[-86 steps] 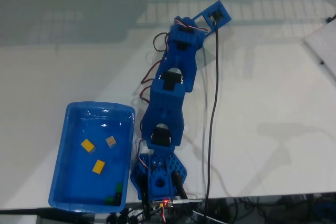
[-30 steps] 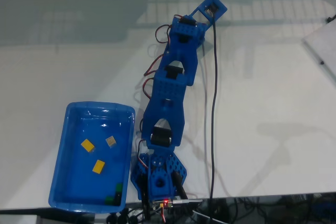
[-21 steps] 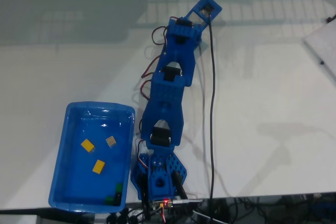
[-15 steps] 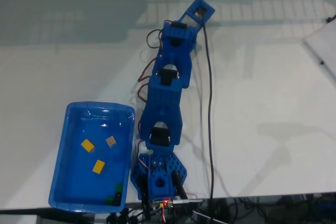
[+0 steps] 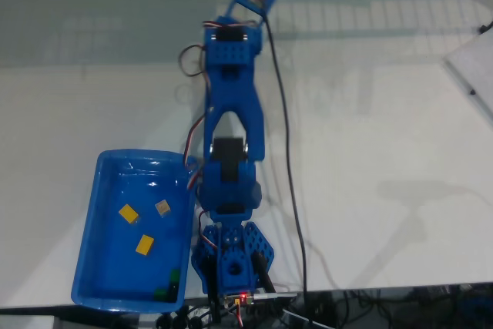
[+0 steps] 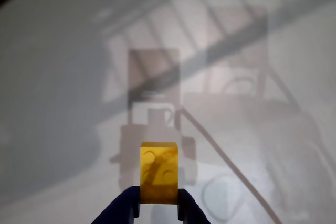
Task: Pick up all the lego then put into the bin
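Observation:
In the wrist view my gripper [image 6: 158, 199] is shut on a yellow lego [image 6: 158, 171], its studs facing the camera, held above the glossy white table. In the fixed view the blue arm [image 5: 231, 105] stretches away from its base toward the table's far side. The blue bin [image 5: 146, 157] sits at the lower left, beside the arm's base. Inside it lie two yellow lego bricks [image 5: 129, 213] [image 5: 144, 244] and a pale tan lego [image 5: 162, 207].
A small green piece [image 5: 175, 275] and a dark piece [image 5: 160, 292] lie in the bin's near corner. A black cable [image 5: 289, 152] runs along the arm's right side. A white board [image 5: 474, 75] lies at the right edge. The table's front edge runs along the bottom.
In the fixed view the arm has swung left and stretched further toward the far side. The bricks in the bin have not moved.

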Motion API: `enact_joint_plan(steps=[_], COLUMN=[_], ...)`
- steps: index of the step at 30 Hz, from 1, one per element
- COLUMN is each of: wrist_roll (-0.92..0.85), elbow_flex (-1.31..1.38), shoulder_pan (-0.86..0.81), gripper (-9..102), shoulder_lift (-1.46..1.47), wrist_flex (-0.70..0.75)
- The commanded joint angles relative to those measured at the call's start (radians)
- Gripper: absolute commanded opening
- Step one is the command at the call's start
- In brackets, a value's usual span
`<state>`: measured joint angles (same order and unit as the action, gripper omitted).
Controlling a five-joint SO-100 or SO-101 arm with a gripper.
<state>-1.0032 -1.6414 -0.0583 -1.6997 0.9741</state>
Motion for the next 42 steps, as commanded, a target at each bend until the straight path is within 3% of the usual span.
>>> enact_joint_plan(steps=[1,7,13,18,22,27,34,42], wrist_roll=[-0.014,-0.054,-0.067,0.012,0.040,0.055,0.066,0.038], elbow_flex=[-0.008,-0.155,-0.270,-0.273,-0.288,-0.341,-0.348,-0.348], shoulder_pan=[0.084,0.350,0.778,1.129,1.302,1.361,1.351,1.281], gripper=[0,0,0,1,1,2,21,25], shoulder_lift=[-0.176,-0.535,-0.884,-1.046,-1.077,-1.111,-1.109,-1.104], wrist_flex=[0.049,0.164,0.425,0.621,0.753,0.810,0.815,0.792])
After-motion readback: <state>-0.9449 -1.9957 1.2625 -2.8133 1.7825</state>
